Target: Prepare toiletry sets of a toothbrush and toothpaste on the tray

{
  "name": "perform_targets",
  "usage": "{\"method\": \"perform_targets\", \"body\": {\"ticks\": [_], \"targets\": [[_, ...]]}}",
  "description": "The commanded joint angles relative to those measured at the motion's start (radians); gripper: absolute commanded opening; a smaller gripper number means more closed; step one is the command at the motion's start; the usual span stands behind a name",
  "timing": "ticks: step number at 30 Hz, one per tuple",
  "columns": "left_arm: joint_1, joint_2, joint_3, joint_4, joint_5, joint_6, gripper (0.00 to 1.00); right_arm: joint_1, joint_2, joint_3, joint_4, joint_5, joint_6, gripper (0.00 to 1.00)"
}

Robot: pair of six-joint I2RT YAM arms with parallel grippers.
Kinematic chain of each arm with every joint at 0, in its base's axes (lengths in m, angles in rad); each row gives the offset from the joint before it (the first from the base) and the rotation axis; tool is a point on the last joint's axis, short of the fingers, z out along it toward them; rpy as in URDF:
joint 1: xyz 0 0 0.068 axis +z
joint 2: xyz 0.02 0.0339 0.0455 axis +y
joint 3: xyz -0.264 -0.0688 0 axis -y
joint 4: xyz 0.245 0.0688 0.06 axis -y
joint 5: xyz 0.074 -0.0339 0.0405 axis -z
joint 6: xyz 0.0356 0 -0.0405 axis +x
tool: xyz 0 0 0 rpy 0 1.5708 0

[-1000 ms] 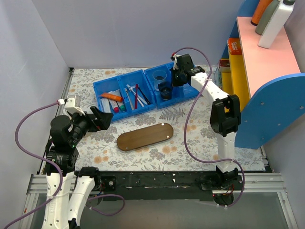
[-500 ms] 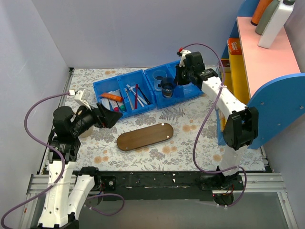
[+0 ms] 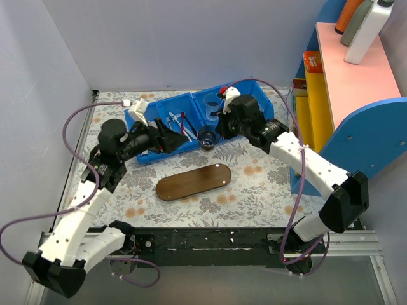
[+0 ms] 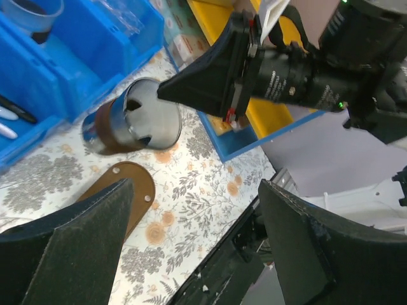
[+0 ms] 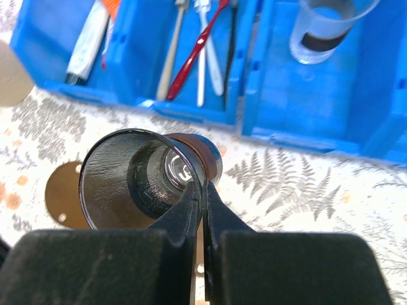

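The dark wooden tray (image 3: 194,182) lies bare on the floral mat, below the blue bins. My right gripper (image 5: 203,187) is shut on the rim of a dark glass cup (image 5: 137,171) with a brown band. The cup hangs tilted above the mat just in front of the bins (image 3: 206,135). The white toothbrush (image 5: 206,44) lies in the middle bin beside a red one and a dark one. The white toothpaste (image 5: 88,46) lies in the left bin. My left gripper (image 3: 178,141) hovers open over the front of the middle bin, empty (image 4: 197,254).
A clear cup (image 3: 212,101) stands in the right blue bin (image 3: 257,121). An orange tube (image 5: 111,6) lies by the toothpaste. A blue-and-pink shelf (image 3: 356,82) with bottles and a yellow box stands at the right. Grey walls close the left and back.
My right gripper has carried the dark cup out of the right bin, leftward and nearer, over the mat. My left arm has swung up and right from the mat's left side to the bins.
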State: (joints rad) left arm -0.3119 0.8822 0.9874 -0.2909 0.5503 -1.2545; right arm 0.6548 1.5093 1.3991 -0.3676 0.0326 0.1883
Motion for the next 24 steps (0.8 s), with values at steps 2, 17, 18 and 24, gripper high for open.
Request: {"method": "perform_targets", "body": {"ticks": [2, 17, 18, 24], "targets": [[-0.217, 0.113, 0.082, -0.025, -0.308, 0.032, 0.79, 0.074, -0.096, -0.043, 0.130, 0.085, 0.077, 0.01], [-0.377, 0.279, 0.091, -0.142, -0.610, 0.017, 0.66, 0.169, -0.143, -0.135, 0.116, 0.208, 0.117, 0.01], [-0.383, 0.290, 0.095, -0.148, -0.618, 0.020, 0.65, 0.172, -0.144, -0.138, 0.117, 0.211, 0.123, 0.01], [-0.388, 0.351, 0.102, -0.152, -0.615, 0.029, 0.55, 0.190, -0.155, -0.153, 0.111, 0.214, 0.129, 0.01]]}}
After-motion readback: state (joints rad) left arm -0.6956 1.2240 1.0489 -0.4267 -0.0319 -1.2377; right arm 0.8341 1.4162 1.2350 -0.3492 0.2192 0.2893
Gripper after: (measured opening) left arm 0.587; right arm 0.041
